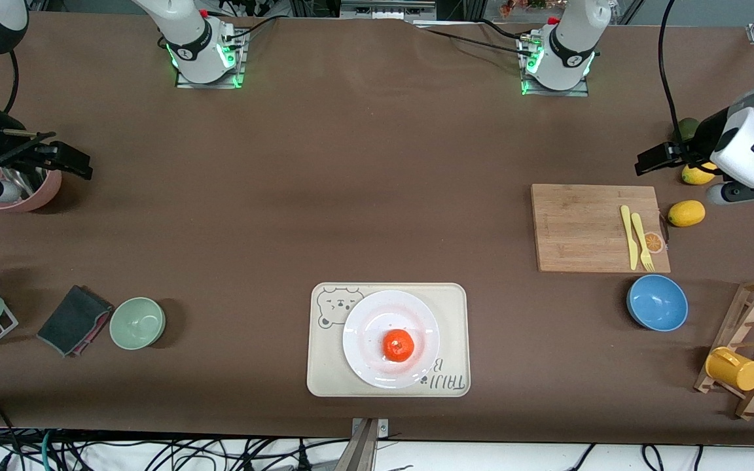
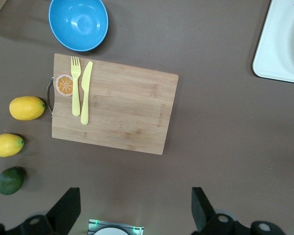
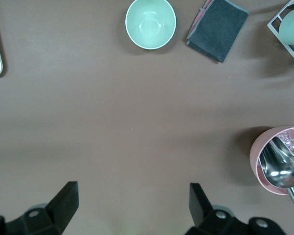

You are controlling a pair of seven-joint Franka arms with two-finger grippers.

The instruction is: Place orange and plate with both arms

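Observation:
The orange [image 1: 398,345] lies in the middle of the white plate [image 1: 365,319]. The plate rests on the cream bear tray [image 1: 453,322] near the front edge, mid-table. My left gripper [image 1: 653,159] is open and empty, up in the air at the left arm's end of the table, over bare table beside the lemons. In the left wrist view [image 2: 134,205] its fingers stand wide apart over bare table. My right gripper [image 1: 71,162] is open and empty, up at the right arm's end beside the pink cup. The right wrist view [image 3: 133,203] shows it over bare table.
A cutting board [image 1: 586,226] with a yellow knife and fork, two lemons [image 1: 686,213], a lime [image 1: 686,127], a blue bowl [image 1: 657,302] and a rack with a yellow mug [image 1: 734,368] are at the left arm's end. A pink cup [image 1: 23,193], green bowl [image 1: 137,322] and dark cloth [image 1: 72,319] are at the right arm's end.

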